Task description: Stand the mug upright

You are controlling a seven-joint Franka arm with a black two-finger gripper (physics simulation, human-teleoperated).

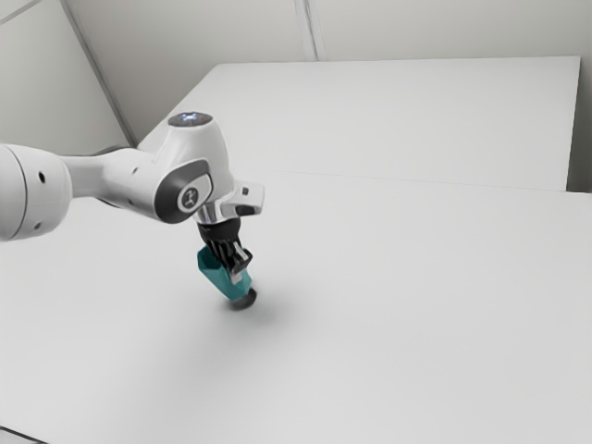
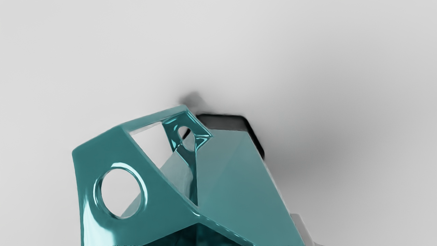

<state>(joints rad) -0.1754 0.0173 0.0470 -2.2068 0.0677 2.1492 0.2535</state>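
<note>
Left of the frame's centre, the faceted teal mug with a black base (image 1: 223, 275) leans over the white worktop (image 1: 388, 305), mouth to the upper left, its slant presumably borne by the black two-part pincer (image 1: 238, 271) against it, though whether that is clamped cannot be told. One mug, one pincer.

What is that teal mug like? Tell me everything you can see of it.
The mug is glossy teal, with flat, angular facets that look like glazed ceramic or hard plastic. Its chunky handle has round holes through it, and its base is dark. It leans well off upright, mouth up toward the exterior view's left, base low at the white table. The robot's arm reaches down to it; how it is held, I can't tell.
</note>
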